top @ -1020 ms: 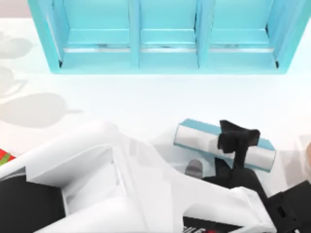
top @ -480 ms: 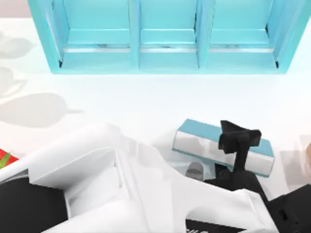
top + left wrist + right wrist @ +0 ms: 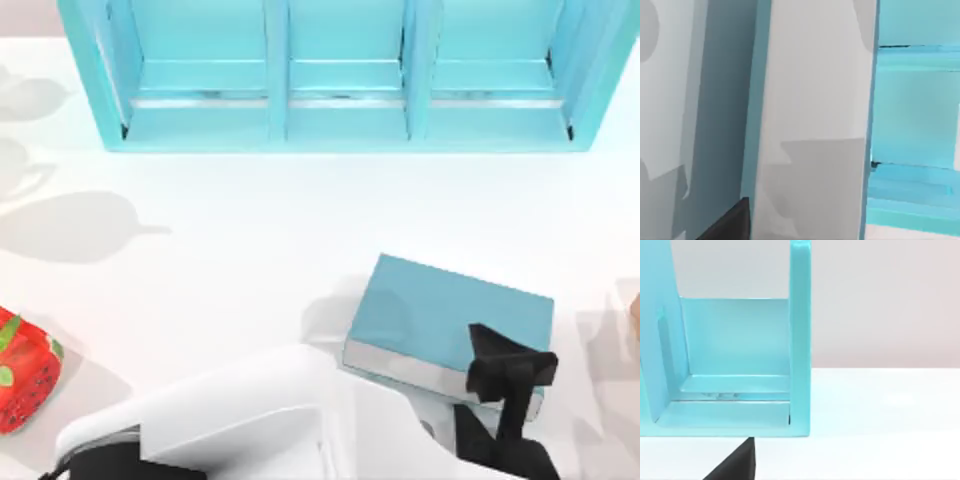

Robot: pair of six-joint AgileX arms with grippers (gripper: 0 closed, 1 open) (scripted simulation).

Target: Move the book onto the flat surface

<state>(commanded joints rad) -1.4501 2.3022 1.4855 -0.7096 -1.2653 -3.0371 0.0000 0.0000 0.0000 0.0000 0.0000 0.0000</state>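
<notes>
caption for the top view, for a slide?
Left gripper at the near edge of the turquoise book, cover up on the white tabletop, in front of the shelf unit.

The book has a plain turquoise-blue cover and white-grey page edges. In the left wrist view its page edges are a white slab with a thin turquoise border. The tabletop is glossy white with soft grey shadows. The shelf unit is a lighter turquoise, with pale strips along its boards. The left gripper is black, on a white arm. The object at the left edge is red with green parts.
</notes>
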